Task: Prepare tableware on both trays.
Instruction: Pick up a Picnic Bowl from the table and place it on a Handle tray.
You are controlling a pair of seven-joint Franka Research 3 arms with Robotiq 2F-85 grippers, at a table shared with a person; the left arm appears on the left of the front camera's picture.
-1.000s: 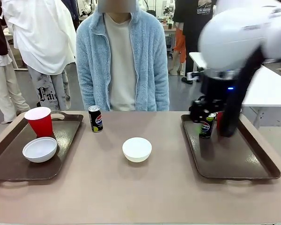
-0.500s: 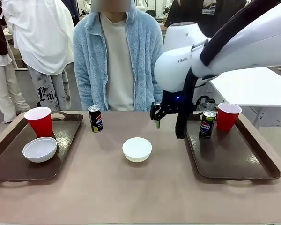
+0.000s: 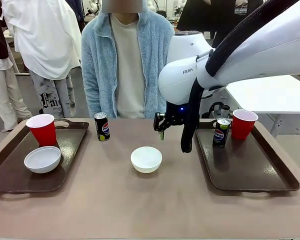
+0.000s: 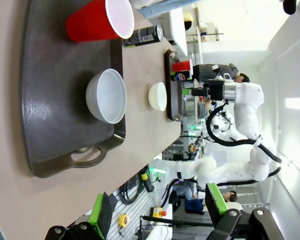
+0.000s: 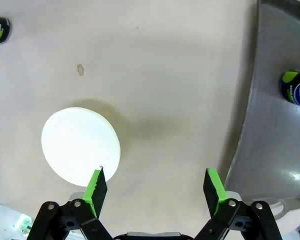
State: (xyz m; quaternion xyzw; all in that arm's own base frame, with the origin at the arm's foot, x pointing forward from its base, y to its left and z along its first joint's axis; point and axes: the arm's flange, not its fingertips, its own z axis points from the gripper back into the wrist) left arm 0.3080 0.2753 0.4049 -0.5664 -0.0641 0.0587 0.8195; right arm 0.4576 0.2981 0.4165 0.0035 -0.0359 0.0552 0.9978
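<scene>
The right gripper (image 3: 160, 131), jaws spread and empty, hangs over the table (image 3: 115, 200) near the middle bowl (image 3: 146, 159); the left gripper (image 4: 159, 206), jaws spread, faces the left tray (image 4: 50, 75).

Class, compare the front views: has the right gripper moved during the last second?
Yes. The right gripper left the right tray and swung left, now hanging open near the white bowl.

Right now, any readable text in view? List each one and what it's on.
"FRAN": on the white right arm; the rest of the word is cut off.
"Fai": on the trousers of a person standing behind; the rest is hidden.
"PEPSI": on the right can.
Left can: round logo only, lettering too small to read.
</scene>
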